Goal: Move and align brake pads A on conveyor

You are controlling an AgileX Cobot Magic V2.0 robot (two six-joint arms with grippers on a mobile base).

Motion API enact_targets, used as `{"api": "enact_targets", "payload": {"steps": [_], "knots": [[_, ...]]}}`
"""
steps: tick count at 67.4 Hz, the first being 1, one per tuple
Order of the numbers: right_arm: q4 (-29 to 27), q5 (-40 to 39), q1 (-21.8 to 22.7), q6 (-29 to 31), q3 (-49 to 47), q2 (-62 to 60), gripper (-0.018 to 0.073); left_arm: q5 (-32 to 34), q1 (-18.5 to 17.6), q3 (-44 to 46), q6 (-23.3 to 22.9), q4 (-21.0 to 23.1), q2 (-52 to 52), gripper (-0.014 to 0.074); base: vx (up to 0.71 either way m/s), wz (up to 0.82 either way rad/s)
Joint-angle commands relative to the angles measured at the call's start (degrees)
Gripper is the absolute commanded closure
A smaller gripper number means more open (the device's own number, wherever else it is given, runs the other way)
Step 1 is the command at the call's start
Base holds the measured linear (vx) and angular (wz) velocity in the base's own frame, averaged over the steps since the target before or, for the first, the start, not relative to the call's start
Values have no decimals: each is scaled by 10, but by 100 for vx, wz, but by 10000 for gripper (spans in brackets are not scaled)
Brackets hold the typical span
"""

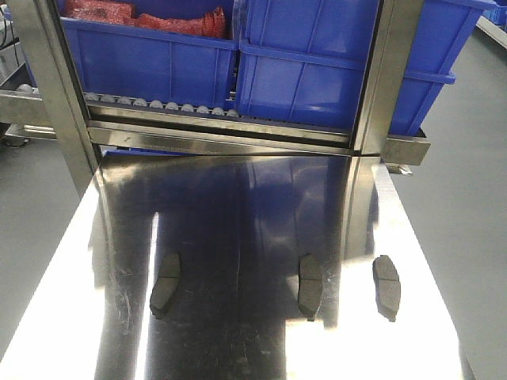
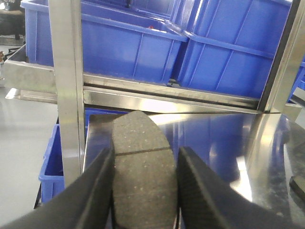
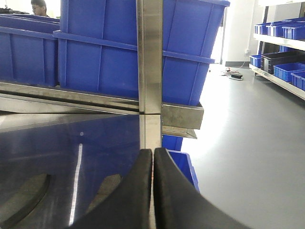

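Note:
Three brake pads lie on the shiny steel table: the left brake pad (image 1: 165, 283), the middle brake pad (image 1: 309, 285) and the right brake pad (image 1: 386, 286), all lengthwise. Neither gripper shows in the front view. In the left wrist view my left gripper (image 2: 145, 191) is shut on a fourth brake pad (image 2: 140, 143), grooved face up, near the table's left edge. My right gripper (image 3: 153, 191) is shut on nothing near the table's right edge, with two brake pads (image 3: 112, 191) (image 3: 21, 202) to its left. The conveyor is the shiny steel table.
A steel roller rack (image 1: 222, 131) with blue bins (image 1: 309, 71) stands across the far end of the steel table (image 1: 238, 206). Its upright posts (image 1: 388, 79) rise at the table's far corners. More blue bins (image 2: 52, 162) sit on the floor beside the table.

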State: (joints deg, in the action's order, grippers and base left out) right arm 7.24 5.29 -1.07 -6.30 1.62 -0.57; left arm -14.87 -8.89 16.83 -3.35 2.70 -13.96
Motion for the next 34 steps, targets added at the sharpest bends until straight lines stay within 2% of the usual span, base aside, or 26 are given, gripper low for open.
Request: {"api": "enact_targets", "payload": {"steps": [1,34], "knots": [[2,-41,5,5,6,-7,571,52,-2,17,-2,4,-5,603,0,0],[2,-41,5,5,6,-7,571,52,-2,17,-2,4,-5,603,0,0]]}}
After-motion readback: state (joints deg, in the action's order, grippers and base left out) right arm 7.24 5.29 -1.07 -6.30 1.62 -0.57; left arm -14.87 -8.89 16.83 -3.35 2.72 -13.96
